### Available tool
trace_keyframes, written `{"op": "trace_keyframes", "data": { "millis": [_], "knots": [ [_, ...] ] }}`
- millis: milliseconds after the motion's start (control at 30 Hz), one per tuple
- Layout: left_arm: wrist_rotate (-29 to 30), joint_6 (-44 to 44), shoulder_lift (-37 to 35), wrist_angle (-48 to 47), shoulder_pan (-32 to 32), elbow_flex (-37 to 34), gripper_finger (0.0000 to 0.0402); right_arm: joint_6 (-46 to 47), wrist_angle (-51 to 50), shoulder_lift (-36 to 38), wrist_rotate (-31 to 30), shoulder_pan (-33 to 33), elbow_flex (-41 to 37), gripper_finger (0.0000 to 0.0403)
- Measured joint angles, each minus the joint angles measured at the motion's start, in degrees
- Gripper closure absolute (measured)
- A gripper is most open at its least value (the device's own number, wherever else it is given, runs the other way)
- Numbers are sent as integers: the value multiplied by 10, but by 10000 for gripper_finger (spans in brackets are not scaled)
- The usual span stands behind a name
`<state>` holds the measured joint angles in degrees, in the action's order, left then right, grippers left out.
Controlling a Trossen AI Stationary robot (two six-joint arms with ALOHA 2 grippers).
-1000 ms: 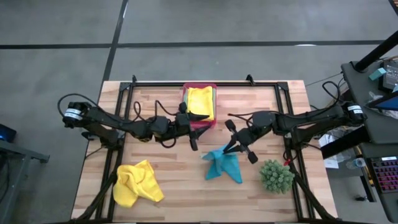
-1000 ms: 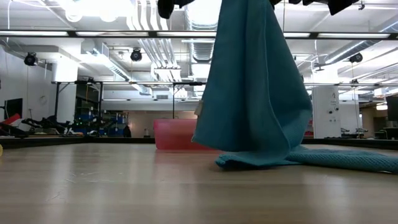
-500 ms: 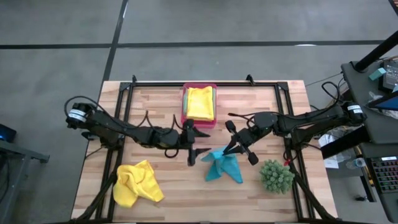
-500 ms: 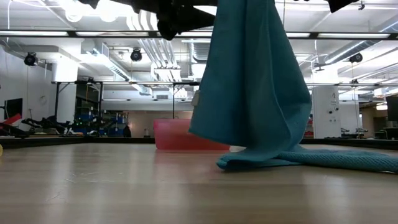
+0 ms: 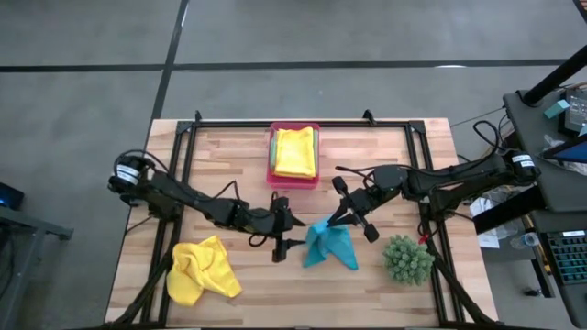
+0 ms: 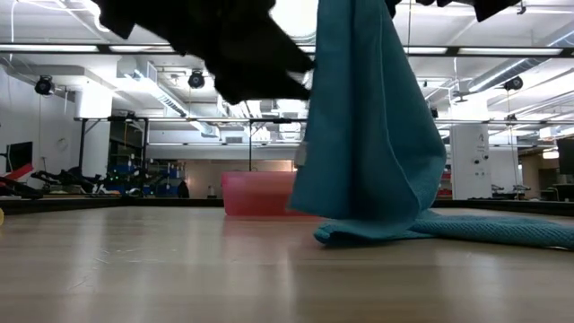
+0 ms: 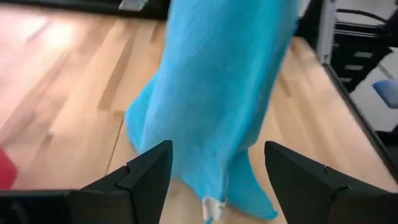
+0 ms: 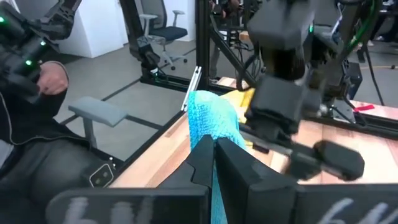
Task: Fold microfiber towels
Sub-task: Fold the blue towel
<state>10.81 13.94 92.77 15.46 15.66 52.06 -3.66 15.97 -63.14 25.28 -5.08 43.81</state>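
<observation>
Left gripper (image 5: pixel 287 234) has moved from beside the pink plastic tray (image 5: pixel 272 174) down to mid-table, jaws now spread wide, fingers (image 7: pixel 146 174) either side of the hanging cloth but not touching it. Left arm runs back toward 9 o'clock.

Right gripper (image 5: pixel 338 216) sits at table centre, pinched tight on the top edge of the turquoise blue microfiber towel (image 5: pixel 327 246), holding it up. Low view: the towel (image 6: pixel 368 117) hangs in a drape, its lower end trailing on the wooden table (image 5: pixel 257 284). Right arm runs out toward 3 o'clock.

Crumpled yellow microfiber towel (image 5: pixel 202 270) lies at 7 o'clock, well apart from both grippers. Folded yellow microfiber cloth (image 5: pixel 294 152) lies in the tray at 12 o'clock. Spiky green plant (image 5: pixel 407 258) stands at 4 o'clock, near the blue towel, not touching.

Right wrist view: a seated person's dark sleeve (image 8: pixel 37 134) beyond the table edge.
</observation>
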Motion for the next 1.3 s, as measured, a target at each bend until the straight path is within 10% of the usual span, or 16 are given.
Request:
{"op": "trace_keyframes", "data": {
  "millis": [433,733,1300],
  "knots": [
    [16,1,87,39,-12,-14,178,17,39,1,0,0,-4,394],
    [15,-27,77,19,-18,-13,369,17,45,2,0,0,-6,394],
    [45,-206,-209,2,-1,11,401,49,-92,81,-4,3,80,394]
  ]
}}
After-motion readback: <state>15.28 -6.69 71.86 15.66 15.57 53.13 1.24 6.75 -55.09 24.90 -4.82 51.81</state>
